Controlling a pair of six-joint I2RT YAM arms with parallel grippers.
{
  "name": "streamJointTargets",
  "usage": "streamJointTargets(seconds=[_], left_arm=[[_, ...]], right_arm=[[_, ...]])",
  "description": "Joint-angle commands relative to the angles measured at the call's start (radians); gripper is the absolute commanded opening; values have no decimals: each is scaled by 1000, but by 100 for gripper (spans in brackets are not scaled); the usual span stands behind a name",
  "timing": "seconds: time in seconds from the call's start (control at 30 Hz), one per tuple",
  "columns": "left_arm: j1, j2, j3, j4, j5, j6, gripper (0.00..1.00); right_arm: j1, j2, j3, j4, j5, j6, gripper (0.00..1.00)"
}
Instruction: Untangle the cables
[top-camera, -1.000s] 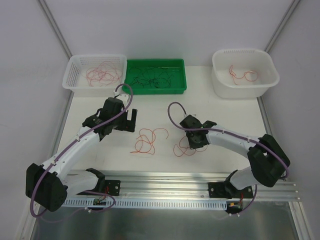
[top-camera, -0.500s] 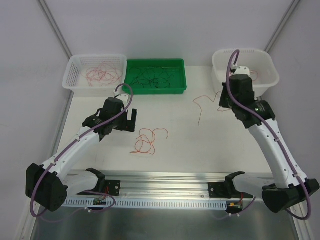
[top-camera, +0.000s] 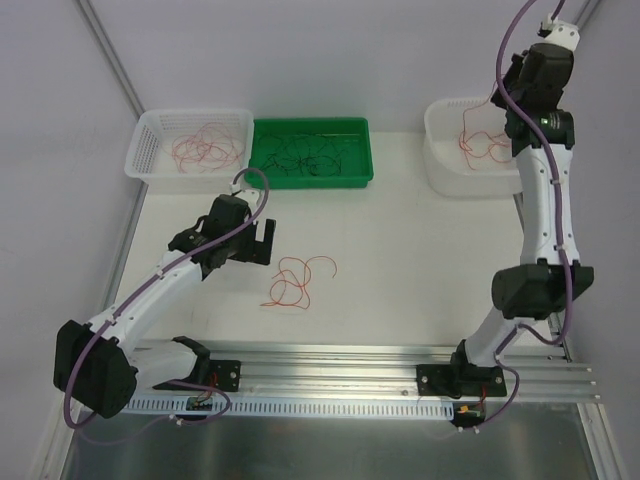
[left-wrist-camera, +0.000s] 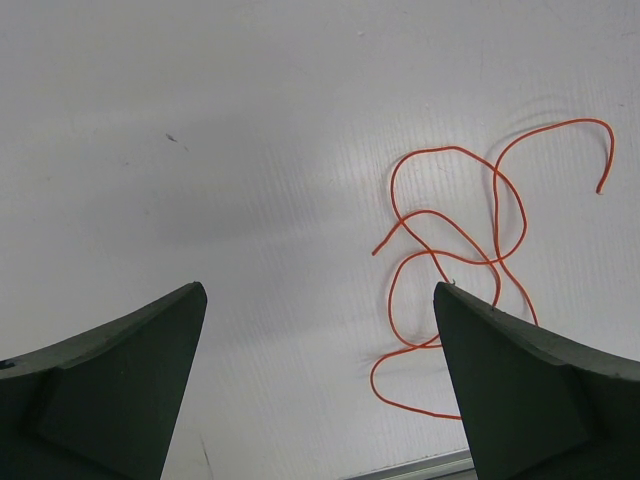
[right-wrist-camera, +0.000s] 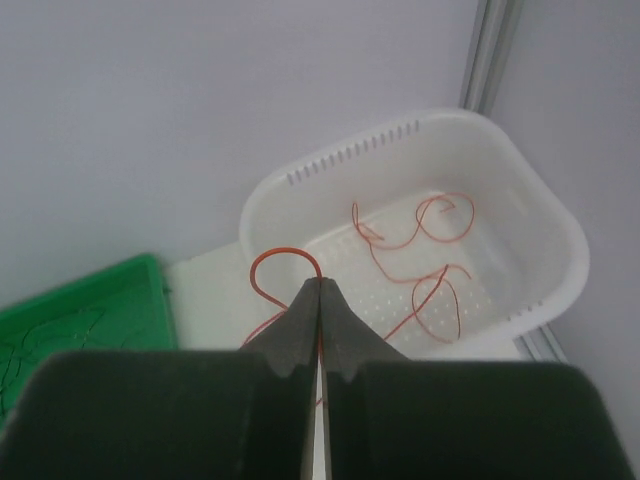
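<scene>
Above the far-right tub (top-camera: 470, 182) | red cable (right-wrist-camera: 285, 252) is held pinched in the closed right gripper (right-wrist-camera: 319, 285), tub straight below | orange tangle (top-camera: 292, 285) is seen on the table (top-camera: 420, 250), just right of the wide-apart left gripper (left-wrist-camera: 318, 290), the nearer arm

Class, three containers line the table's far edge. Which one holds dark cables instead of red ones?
The green tray in the middle: its cables are dark. The left basket and right tub hold reddish ones.

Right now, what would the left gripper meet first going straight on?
Probably the bare table. The left gripper points at it, with the orange cable off to one side; depth is unclear.
</scene>
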Motion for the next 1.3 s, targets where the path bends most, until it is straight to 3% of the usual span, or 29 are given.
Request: streamJointTargets(seconds=[0.0, 0.07, 0.17, 0.2, 0.3, 0.5, 0.7, 0.87, 1.13, 1.27], left_arm=[[2, 4, 6, -4, 5, 26, 99], [2, 8, 3, -4, 3, 29, 99], [2, 28, 8, -6, 13, 31, 99], [2, 33, 8, -7, 16, 29, 99], [2, 42, 11, -7, 28, 29, 99], [2, 18, 17, -10, 23, 22, 99], [4, -47, 9, -10, -102, 12, 99], [22, -109, 0, -10, -295, 0, 99], [137, -168, -4, -9, -348, -38, 99], [203, -182, -1, -7, -329, -52, 99]], right_arm=[[-50, 164, 161, 127, -17, -37, 1], [-81, 295, 229, 149, -21, -42, 2], [-110, 391, 261, 232, -36, -43, 36], [-115, 400, 243, 273, -40, -46, 52], [-120, 406, 217, 292, -64, -55, 74], [-72, 228, -12, 269, -214, -64, 96], [121, 22, -330, 157, -293, -48, 100], [389, -90, -522, 76, -371, -29, 100], [834, -40, -644, 8, -411, -57, 100], [946, 50, -630, 29, -415, -64, 99]])
